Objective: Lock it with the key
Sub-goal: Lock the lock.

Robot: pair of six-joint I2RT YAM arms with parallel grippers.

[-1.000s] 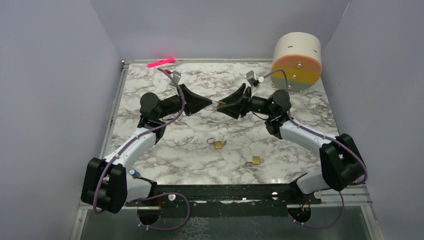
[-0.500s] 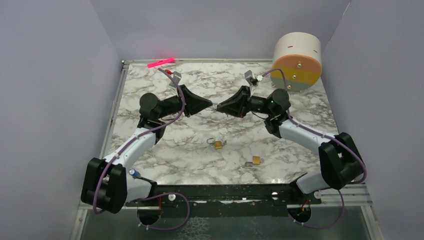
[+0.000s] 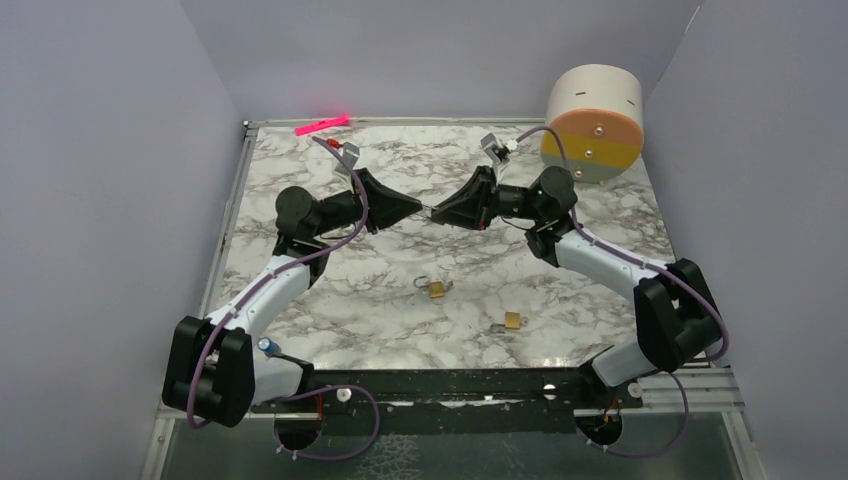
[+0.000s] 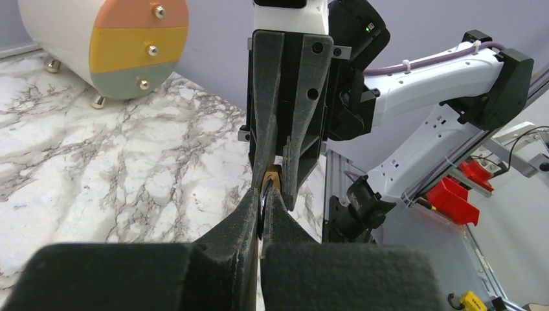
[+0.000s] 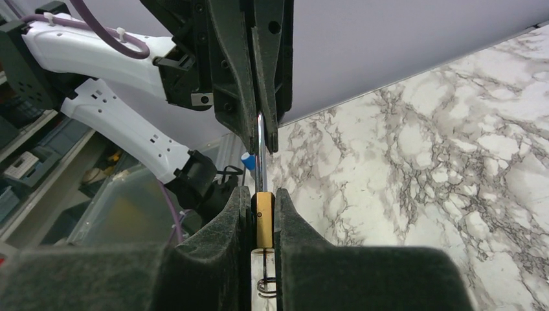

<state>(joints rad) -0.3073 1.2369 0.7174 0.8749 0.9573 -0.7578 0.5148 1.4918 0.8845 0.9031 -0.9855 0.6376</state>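
Silver key point(image 5: 259, 152) juts from left jaws to padlock point(image 5: 263, 210).

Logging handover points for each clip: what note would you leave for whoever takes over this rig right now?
Left hand: shut on a thin silver piece, apparently the key, in mid-air.
Right hand: shut on a brass padlock, facing the left hand.
The key's far end meets the brass padlock; two other padlocks lie on the table.
Done: key and brass padlock brought together.
Left: the locking; its state cannot be seen.
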